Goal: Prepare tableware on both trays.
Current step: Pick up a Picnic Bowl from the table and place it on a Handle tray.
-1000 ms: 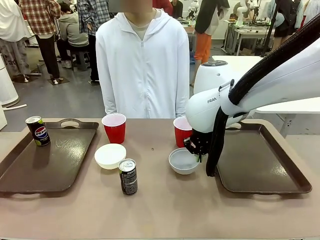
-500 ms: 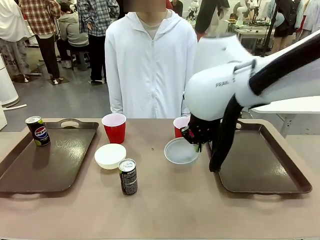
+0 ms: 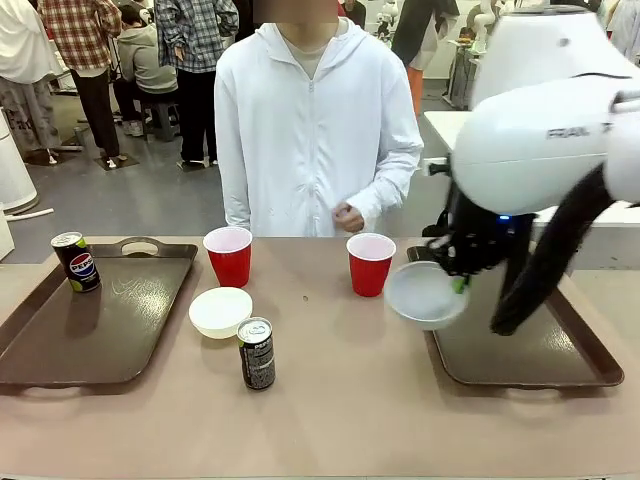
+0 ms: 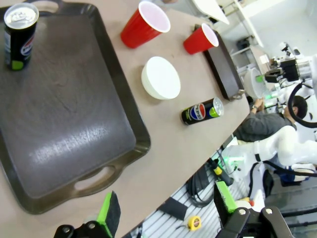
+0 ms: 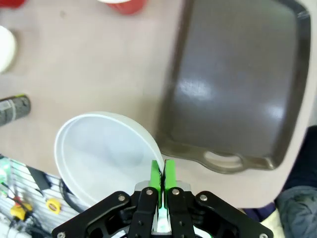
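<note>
Occlusion affected the right gripper [image 3: 458, 272] in the front view, where the bowl's rim covered part of its fingertips. The right wrist view showed its green pads [image 5: 169, 174] clamped almost together on the rim of the greyish bowl [image 5: 101, 151], and the fingers hid the gripped section of rim. The bowl hung tilted and clear of the table [image 3: 330, 410], at the left rim of the right tray [image 3: 520, 345], with its edge overlapping that rim. The arm covered the tray's far right corner. In the right wrist view the picture's top edge cut off the right red cup [image 3: 370, 263], and the left edge cut off the cream bowl [image 3: 220, 311] and the table can [image 3: 257, 352]. The left gripper [image 4: 167, 206] was spread wide and held nothing, poised off the handle end of the left tray [image 4: 64, 124] and well apart from all tableware. The tray can [image 4: 20, 34] stood upright in a corner of the left tray. The left red cup [image 3: 229, 256] stood upright on the table between the trays. The person [image 3: 318, 130] stood at the far side with one hand [image 3: 348, 217] raised at waist level.
</note>
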{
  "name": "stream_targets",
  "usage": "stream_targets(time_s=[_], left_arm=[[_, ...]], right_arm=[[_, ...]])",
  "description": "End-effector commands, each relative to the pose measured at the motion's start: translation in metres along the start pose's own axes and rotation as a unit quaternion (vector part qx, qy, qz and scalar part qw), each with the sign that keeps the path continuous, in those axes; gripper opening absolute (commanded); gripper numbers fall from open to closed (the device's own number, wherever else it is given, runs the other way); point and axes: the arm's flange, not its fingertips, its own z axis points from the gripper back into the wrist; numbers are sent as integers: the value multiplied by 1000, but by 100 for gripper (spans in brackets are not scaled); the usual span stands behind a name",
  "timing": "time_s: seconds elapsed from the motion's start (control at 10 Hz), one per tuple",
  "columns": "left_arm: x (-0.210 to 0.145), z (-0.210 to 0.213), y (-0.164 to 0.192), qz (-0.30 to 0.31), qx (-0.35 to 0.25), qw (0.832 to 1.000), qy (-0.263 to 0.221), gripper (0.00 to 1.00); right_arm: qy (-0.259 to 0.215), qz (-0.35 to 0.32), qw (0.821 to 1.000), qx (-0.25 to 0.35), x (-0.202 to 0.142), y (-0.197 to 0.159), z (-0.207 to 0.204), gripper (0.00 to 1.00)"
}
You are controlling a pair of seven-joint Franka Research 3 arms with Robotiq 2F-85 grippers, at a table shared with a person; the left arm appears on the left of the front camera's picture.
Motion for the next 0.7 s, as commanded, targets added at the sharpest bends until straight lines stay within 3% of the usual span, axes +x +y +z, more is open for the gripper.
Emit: stream_targets(time_s=[0.0, 0.3, 0.6], left_arm=[[0, 1, 0, -2, -3, 1000, -3, 100], [0, 1, 0, -2, -3, 1000, -3, 100], [0, 1, 0, -2, -3, 1000, -3, 100]], right_arm=[[-5, 7, 1000, 6, -15, -54, 4, 2], [-26, -9, 1000, 13, -10, -120, -9, 2], [-36, -16, 999, -14, 8, -141, -26, 2]])
